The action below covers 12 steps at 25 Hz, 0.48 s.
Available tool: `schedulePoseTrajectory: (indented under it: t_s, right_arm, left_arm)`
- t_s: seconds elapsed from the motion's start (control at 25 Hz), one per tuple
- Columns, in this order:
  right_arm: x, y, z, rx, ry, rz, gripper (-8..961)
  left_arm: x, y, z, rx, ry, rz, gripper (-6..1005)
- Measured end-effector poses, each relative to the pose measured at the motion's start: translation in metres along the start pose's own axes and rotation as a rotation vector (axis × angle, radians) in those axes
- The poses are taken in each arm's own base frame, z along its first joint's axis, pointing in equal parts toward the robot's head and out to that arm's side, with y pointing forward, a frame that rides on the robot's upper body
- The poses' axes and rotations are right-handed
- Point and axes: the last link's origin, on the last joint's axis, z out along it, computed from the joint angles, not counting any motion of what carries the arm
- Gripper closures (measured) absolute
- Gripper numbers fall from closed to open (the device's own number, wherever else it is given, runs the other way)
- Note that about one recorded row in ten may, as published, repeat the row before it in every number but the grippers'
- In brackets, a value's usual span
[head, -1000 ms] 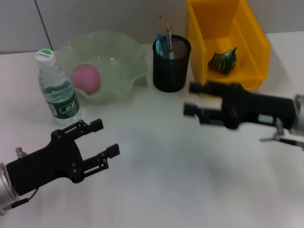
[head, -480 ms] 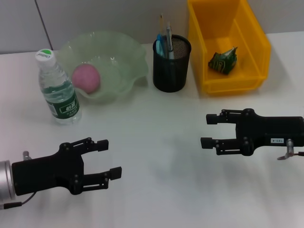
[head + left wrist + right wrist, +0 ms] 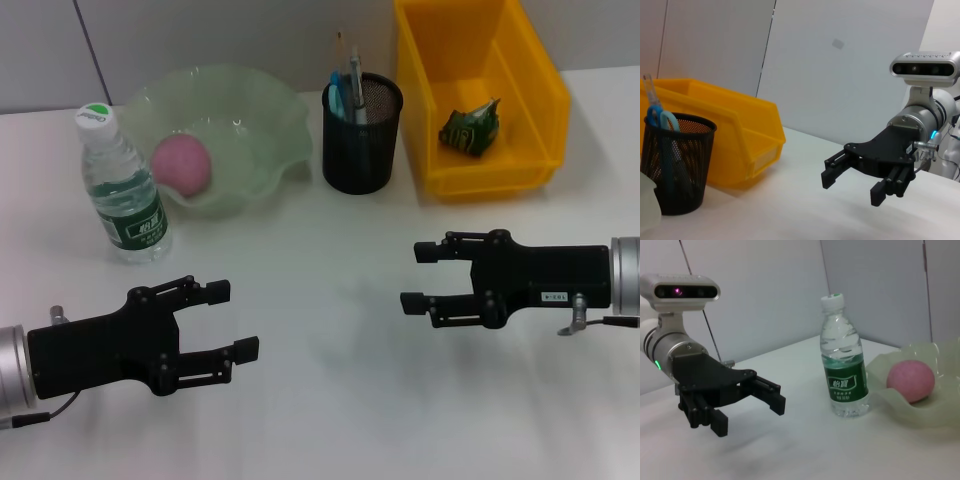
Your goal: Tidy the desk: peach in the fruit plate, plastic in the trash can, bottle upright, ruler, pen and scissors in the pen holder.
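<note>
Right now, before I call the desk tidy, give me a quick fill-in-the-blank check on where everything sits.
The peach lies in the green ____.
The bottle stands ____ beside the fruit plate.
The green plastic wrapper lies in the ____ bin.
The left hand and right hand are both ____, holding nothing.

Missing words: fruit plate; upright; yellow; open

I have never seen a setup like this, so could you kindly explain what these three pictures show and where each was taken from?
It is a two-armed robot. The head picture looks down on the desk: left tool and right tool, both open, holding nothing. Each wrist picture looks across at the opposite tool. An upright bottle stands beside the fruit plate holding the peach. The pen holder contains stationery, and the yellow trash can contains the green plastic.
</note>
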Motion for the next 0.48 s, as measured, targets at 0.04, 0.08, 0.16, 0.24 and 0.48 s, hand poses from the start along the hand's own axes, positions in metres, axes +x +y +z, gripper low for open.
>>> schedulePoseTrajectory:
  t_s: [0.04,0.08,0.16,0.24,0.48]
  right_arm:
    - [-0.0003,0.0000,0.0006,0.001,-0.002,0.000,194]
    - [-0.0016,-0.0005,0.0019,0.000,-0.004,-0.002,194]
    - [-0.0022,-0.0007,0.0024,0.000,-0.004,-0.004,194]
    - [-0.0029,-0.0004,0.0037,-0.003,-0.005,-0.005,194]
    - [-0.0024,-0.0001,0.0043,-0.002,-0.005,-0.003,194]
  left_arm:
    - [0.0001,0.0000,0.0000,0.000,0.000,0.000,156]
    - [0.0004,-0.0002,-0.0003,0.000,-0.001,0.002,156]
    - [0.0007,-0.0005,-0.0006,0.000,-0.001,0.003,156]
    - [0.0016,-0.0008,-0.0013,-0.002,-0.001,0.004,156]
    - [0.0028,-0.0009,-0.0030,-0.006,-0.001,0.004,156]
